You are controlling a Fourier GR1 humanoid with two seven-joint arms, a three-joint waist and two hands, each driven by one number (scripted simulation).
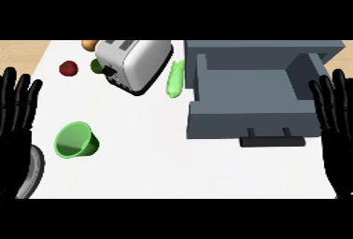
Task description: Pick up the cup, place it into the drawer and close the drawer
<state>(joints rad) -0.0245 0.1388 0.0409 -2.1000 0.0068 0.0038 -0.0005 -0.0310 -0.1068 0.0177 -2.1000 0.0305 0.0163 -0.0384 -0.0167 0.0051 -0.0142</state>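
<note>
The green cup (76, 140) lies on its side on the white desk (172, 172), left of the open drawer (251, 100). Left hand (15, 116) and right hand (336, 121) rest at the edges, fingers straight, holding nothing.

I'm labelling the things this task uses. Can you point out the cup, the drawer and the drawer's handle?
cup (74, 140): head view, on the inside of its green bowl, lying on its side.
drawer (250, 119): head view, on its grey front wall.
drawer's handle (272, 141): head view, on the dark bar.
</note>
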